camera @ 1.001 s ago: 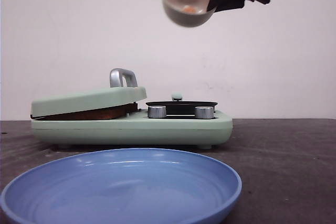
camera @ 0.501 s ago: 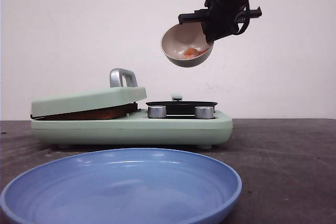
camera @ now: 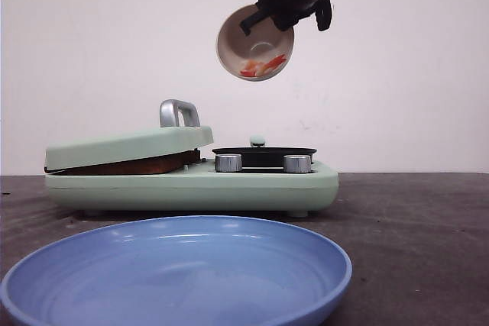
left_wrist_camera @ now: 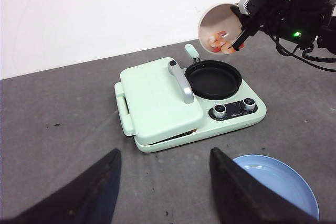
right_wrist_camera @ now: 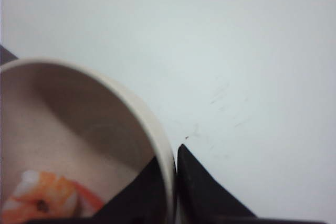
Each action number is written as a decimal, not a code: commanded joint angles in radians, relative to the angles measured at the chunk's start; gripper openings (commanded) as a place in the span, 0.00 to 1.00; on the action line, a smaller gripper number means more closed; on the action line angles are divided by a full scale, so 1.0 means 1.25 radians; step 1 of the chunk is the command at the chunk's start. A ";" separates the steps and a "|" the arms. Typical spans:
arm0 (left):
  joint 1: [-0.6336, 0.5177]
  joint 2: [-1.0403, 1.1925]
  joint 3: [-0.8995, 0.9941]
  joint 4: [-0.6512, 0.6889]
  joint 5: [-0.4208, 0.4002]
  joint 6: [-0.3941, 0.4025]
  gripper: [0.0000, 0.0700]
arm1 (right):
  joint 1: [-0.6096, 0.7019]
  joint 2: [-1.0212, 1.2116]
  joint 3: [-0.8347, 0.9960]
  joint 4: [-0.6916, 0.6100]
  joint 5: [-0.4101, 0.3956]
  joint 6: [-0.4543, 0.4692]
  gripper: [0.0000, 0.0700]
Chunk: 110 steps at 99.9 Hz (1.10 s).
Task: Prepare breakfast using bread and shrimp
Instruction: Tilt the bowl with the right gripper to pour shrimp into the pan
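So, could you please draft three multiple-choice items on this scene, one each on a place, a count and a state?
1. Where is the bowl with the shrimp?
A. On the blue plate
B. In the air, held by the right gripper
C. On the closed lid

2. How many silver knobs does the green cooker show?
A. One
B. Two
C. Four

3. What state is the round black pan in?
A. Empty
B. Full of shrimp
C. Covered by bread

Answers:
1. B: the bowl hangs tilted well above the cooker, its rim pinched between the gripper's fingers.
2. B: two knobs sit side by side on the front.
3. A: the left wrist view shows its bare black bottom.
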 commanded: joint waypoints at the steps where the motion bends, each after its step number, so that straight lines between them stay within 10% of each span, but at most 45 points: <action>1: -0.003 0.006 0.013 0.009 -0.002 0.005 0.37 | 0.004 0.011 0.020 0.025 0.010 -0.071 0.00; 61: -0.003 0.006 0.013 0.009 -0.002 0.001 0.37 | 0.006 0.079 0.020 0.102 -0.004 -0.225 0.00; 110: -0.004 0.006 0.013 0.001 -0.002 -0.001 0.37 | 0.025 0.117 0.029 0.232 -0.002 -0.534 0.00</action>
